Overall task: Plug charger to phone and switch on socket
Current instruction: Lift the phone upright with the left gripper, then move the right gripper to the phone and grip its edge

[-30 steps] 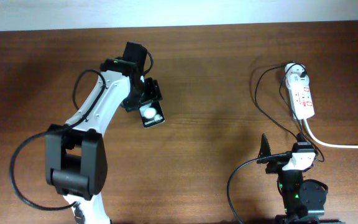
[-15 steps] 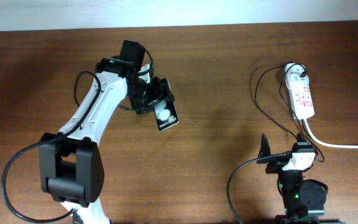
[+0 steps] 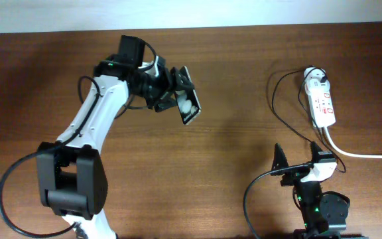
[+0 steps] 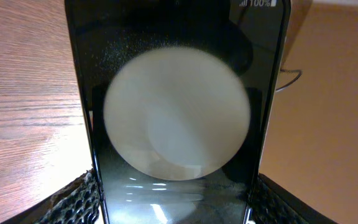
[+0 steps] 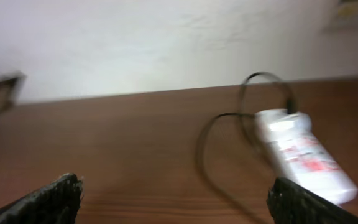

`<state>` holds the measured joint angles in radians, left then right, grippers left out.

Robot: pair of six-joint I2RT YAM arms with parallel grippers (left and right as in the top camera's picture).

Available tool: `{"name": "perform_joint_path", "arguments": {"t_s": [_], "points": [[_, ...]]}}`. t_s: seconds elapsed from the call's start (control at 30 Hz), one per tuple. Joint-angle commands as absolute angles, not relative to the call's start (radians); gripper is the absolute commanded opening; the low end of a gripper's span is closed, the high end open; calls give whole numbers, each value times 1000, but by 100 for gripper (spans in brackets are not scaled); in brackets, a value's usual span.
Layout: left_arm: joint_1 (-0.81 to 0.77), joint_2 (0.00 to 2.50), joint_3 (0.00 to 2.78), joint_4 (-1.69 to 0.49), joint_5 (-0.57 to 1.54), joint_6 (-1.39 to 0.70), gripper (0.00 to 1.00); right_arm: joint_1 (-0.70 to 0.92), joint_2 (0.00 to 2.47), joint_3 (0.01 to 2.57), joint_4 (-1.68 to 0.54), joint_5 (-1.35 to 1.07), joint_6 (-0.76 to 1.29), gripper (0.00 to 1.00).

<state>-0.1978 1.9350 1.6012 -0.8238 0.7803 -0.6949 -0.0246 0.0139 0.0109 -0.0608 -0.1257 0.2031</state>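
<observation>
Left gripper (image 3: 168, 91) is clamped on the phone (image 3: 187, 103) — in the left wrist view the black slab (image 4: 176, 93) fills the gap between the two textured pads (image 4: 79, 199), with one large white round patch on its face and tiny white text at its top edge. From overhead the phone is tilted on a slant near the far middle of the wooden table (image 3: 244, 166), well apart from the socket (image 3: 321, 103).

That white strip lies at the far right, red marks on its face, and the charger (image 3: 316, 78) has its white adapter seated at the strip's far end; the thin black cable loops out to the left and runs back toward the right arm. Where its plug tip lies cannot be told. A thick white cord (image 3: 363, 155) leaves the strip's near end toward the right edge.

Right gripper (image 5: 178, 202) is raised at the near right, fingers spread wide and holding nothing — the socket (image 5: 303, 155) shows blurred ahead of it.
</observation>
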Motion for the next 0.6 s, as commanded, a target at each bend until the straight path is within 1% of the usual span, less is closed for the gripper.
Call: {"name": "perform_joint_path", "arguments": {"t_s": [0.0, 0.03, 0.07, 0.1, 0.17, 0.27, 0.3, 0.37, 0.47, 0.57], "points": [[-159, 1899, 1625, -816, 855, -715, 63, -18, 6, 6, -49, -312, 762, 99], [-156, 1899, 1625, -816, 855, -715, 63, -18, 6, 6, -47, -350, 940, 99], [-156, 1899, 1625, -815, 858, -715, 63, -18, 6, 6, -47, -375, 1071, 99], [-156, 1899, 1625, -815, 858, -715, 63, -18, 6, 6, -47, -400, 1144, 99], [-156, 1899, 1625, -816, 858, -716, 63, -18, 6, 6, -47, -421, 1168, 99], [-156, 1899, 1625, -815, 862, -764, 63, -18, 6, 6, -44, -336, 1168, 99], [-156, 1899, 1625, -815, 876, -768, 63, -18, 6, 6, -44, -329, 1134, 99], [-156, 1899, 1625, -815, 935, -771, 63, -18, 7, 6, -52, -384, 851, 99], [-156, 1899, 1625, -816, 1050, -774, 63, -18, 54, 56, -97, -407, 781, 100], [-156, 1899, 1625, -816, 1077, -774, 64, -18, 150, 173, -210, -411, 707, 96]]}}
